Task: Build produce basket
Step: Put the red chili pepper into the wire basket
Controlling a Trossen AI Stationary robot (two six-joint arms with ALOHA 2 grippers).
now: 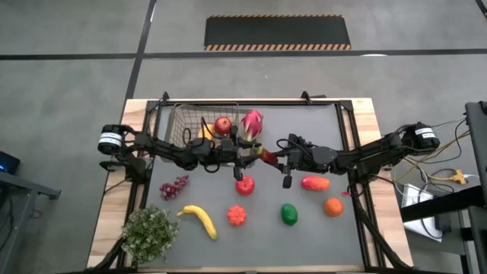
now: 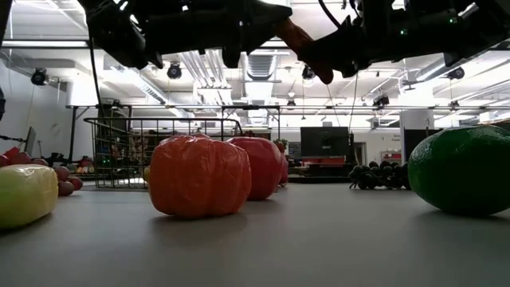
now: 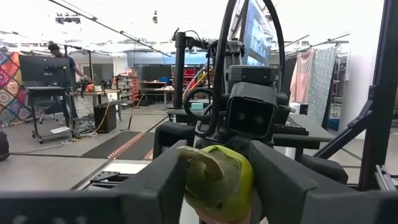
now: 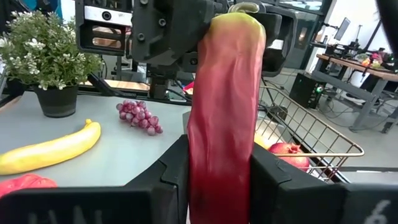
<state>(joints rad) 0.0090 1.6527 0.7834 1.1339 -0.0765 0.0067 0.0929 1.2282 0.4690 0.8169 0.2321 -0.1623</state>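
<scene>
A red pepper with a green end (image 1: 264,154) hangs above the mat between my two grippers, just right of the basket (image 1: 199,120). My left gripper (image 1: 247,152) is shut on its green end and my right gripper (image 1: 278,157) on its red end. The wire basket stands at the far left of the mat. It holds a red apple (image 1: 222,125) and a yellow-orange fruit (image 1: 205,132); a pink dragon fruit lies just right of it. The low view shows the pepper (image 2: 301,41) high above the table. My left gripper pinches the pepper's green end (image 3: 214,180) between its two fingers, coming level from the table's left. The pepper is lifted clear of the table. My right gripper pinches the pepper's red end (image 4: 217,174) between its two fingers, coming level from the table's right. The pepper runs out along the fingers toward the left gripper and lies about level.
On the mat lie purple grapes (image 1: 173,187), a banana (image 1: 199,219), a red fruit (image 1: 244,185), an orange vegetable (image 1: 237,215), a green pepper (image 1: 289,214), a mango (image 1: 315,183) and an orange (image 1: 332,206). A potted plant (image 1: 150,232) stands at the near left corner.
</scene>
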